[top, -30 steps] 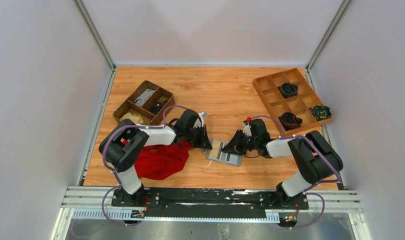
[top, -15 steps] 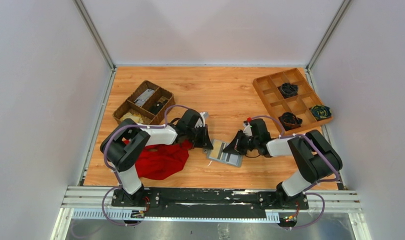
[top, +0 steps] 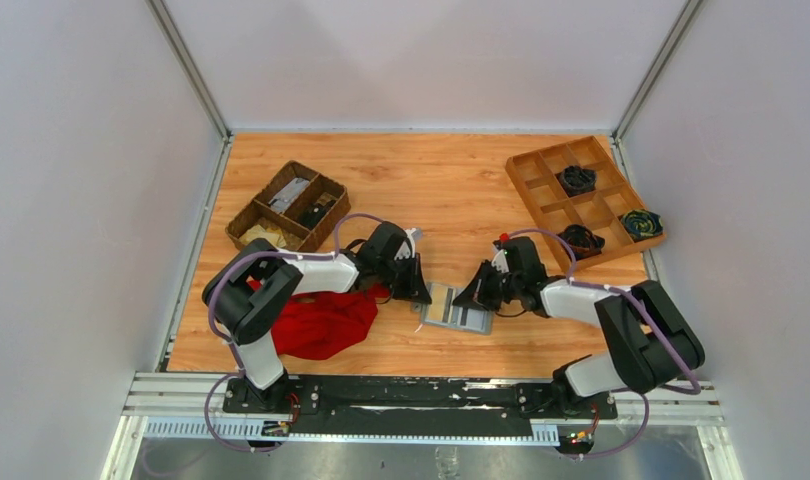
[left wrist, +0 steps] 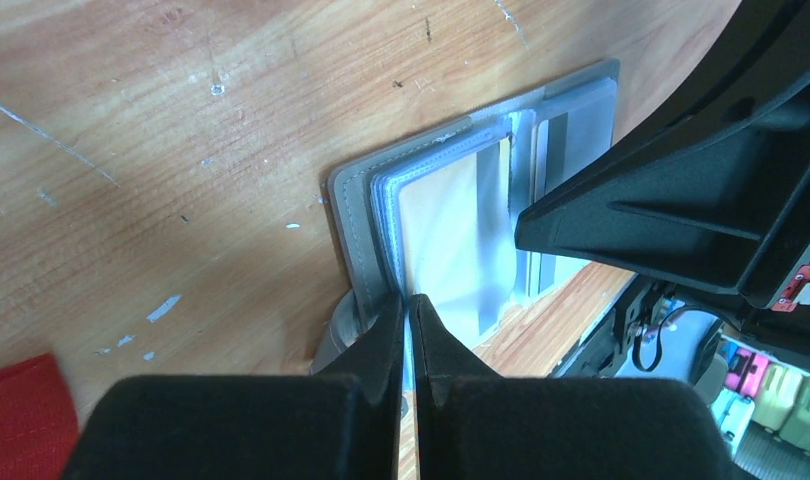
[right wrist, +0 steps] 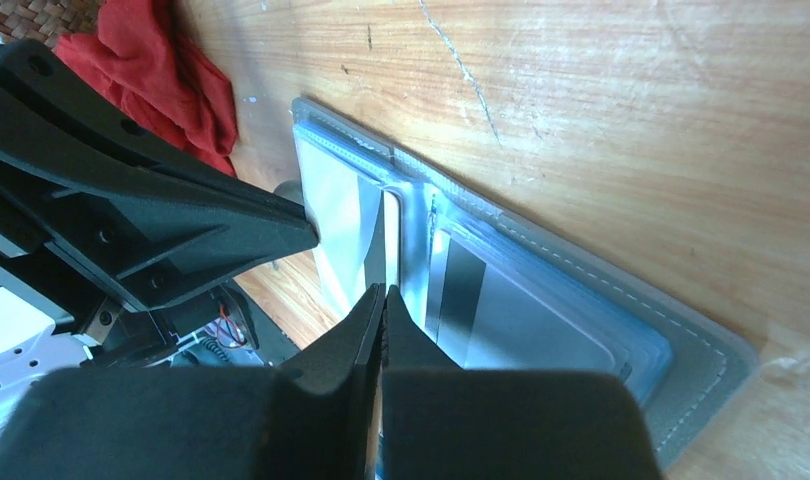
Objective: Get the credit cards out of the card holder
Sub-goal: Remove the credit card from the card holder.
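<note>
The grey card holder [top: 461, 316] lies open on the wooden table between my two grippers. Its stitched edge [left wrist: 366, 235] and clear sleeves show in the left wrist view, and its grey border [right wrist: 701, 350] in the right wrist view. A tan credit card [left wrist: 436, 215] sits under a clear sleeve in the left half. A pale card with a dark stripe [right wrist: 461, 290] sits in the other half. My left gripper [left wrist: 409, 303] [top: 421, 295] is shut on a thin clear layer at the holder's near left edge. My right gripper [right wrist: 383, 293] [top: 468, 300] is shut, tips at the middle fold; nothing shows between them.
A red cloth [top: 321, 320] lies bunched left of the holder, under my left arm. A dark wicker basket [top: 286, 205] stands at the back left. A wooden compartment tray [top: 533, 208] with dark bundles sits at the back right.
My right gripper's jaws have gone from partly open to shut over the holder's fold. The right forearm has swung down and right. The holder and left gripper have shifted slightly right.
</note>
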`<act>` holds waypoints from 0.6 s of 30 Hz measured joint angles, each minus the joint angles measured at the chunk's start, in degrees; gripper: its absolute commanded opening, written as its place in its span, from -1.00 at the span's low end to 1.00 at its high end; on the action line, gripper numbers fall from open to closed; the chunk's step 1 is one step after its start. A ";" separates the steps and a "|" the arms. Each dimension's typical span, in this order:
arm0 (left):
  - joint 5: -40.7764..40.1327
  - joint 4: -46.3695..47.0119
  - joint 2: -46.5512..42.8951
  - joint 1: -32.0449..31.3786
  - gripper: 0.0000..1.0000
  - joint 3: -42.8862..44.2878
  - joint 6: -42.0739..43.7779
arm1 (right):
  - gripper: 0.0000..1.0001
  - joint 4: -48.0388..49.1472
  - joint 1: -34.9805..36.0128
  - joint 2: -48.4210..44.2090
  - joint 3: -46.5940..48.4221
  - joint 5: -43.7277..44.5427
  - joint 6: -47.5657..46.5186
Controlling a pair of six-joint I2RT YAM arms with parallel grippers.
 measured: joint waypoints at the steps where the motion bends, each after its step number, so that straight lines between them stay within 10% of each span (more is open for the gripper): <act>1: 0.00 -0.02 0.00 -0.02 -1.00 0.00 -0.04 | -1.00 -0.24 -0.09 -0.35 -0.02 0.22 -0.20; 12: -0.11 -0.04 -1.07 -0.26 -0.76 -0.26 0.04 | -1.00 -2.32 -1.97 -4.20 -1.38 0.81 -1.66; 18: 0.63 -0.04 -1.07 -0.26 -0.72 -0.24 0.22 | -0.66 -0.52 -2.08 -4.17 -1.40 -0.68 -1.36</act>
